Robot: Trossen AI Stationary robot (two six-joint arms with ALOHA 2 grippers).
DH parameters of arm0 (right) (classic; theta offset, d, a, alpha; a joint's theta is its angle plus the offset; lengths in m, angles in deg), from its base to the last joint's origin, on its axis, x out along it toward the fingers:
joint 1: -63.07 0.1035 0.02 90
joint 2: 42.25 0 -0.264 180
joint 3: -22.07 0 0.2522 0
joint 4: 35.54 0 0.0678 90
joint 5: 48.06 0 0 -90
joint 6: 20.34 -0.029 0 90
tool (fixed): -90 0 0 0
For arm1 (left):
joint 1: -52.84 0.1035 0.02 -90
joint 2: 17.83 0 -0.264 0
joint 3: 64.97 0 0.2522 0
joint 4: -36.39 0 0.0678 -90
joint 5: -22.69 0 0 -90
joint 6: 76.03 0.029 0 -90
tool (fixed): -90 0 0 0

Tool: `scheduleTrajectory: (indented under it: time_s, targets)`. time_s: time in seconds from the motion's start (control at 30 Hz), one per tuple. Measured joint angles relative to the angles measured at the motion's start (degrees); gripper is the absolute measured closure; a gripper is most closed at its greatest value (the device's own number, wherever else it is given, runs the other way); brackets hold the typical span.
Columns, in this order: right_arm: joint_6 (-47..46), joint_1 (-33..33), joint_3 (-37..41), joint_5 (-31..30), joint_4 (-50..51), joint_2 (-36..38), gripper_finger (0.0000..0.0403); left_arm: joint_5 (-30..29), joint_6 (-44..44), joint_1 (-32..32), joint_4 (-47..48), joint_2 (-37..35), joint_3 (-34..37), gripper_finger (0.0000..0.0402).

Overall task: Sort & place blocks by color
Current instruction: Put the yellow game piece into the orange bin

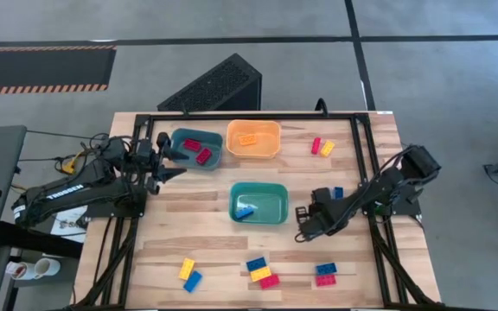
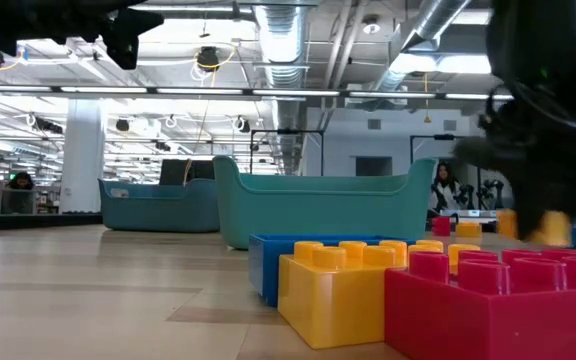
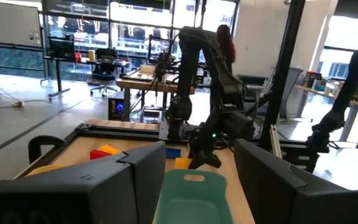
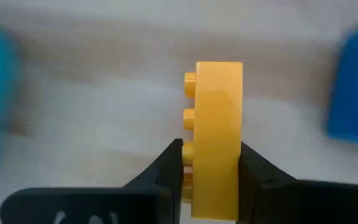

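Right gripper (image 4: 211, 163): its two dark fingers are clamped on a yellow brick (image 4: 215, 134), one on the studded face and one on the flat back, low on the brick, so most of it stands proud of the tips. In the high view your right gripper (image 1: 305, 223) sits at about 3 o'clock on the bench (image 1: 206, 250), just beside the near teal tray (image 1: 259, 203); a blue brick (image 4: 356, 87) lies on the wood close by.

Left gripper (image 1: 164, 160): it hangs at about 10 o'clock over the edge of the far teal tray (image 1: 197, 149), fingers part open and holding nothing.

Sorted so far: two red bricks lie in the far teal tray, one blue brick (image 1: 245, 211) in the near teal tray and something orange in the orange tray (image 1: 253, 138). Loose bricks remain at 1 o'clock (image 1: 322, 147) and along the 6 o'clock edge (image 1: 263, 271).

Hazards for you: the grip is low and partly across studs, so the yellow brick may pivot or slip during a fast swing. The nearest tray holds blue, so a release there would mis-sort; yellow probably belongs in the orange tray at 12 o'clock. That path passes over the near teal tray and towards the left arm; a low carry could clip a tray rim.
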Motion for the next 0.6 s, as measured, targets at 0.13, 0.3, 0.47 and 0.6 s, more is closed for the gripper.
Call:
scheduleTrajectory:
  time_s: [0.13,0.3,0.47,0.6]
  targets:
    - [4.4,-2.8,-2.5,-9.7,0.1,2.7,0.0307,-1.4,0.0,0.0,0.2,0.0,0.0,0.0221]
    - [16.3,-9.7,-6.9,-20.6,-3.4,6.5,0.0307,-2.8,-2.3,0.0,0.2,0.0,0.0,0.0221]
    - [38.7,-18.2,-9.9,-24.1,-20.7,7.2,0.0307,-3.6,-3.3,0.0,0.2,0.0,0.0,0.0221]
    - [54.7,-25.6,-10.4,-19.0,-37.0,7.2,0.0307,-3.6,-3.3,0.0,0.2,0.0,0.0,0.0221]
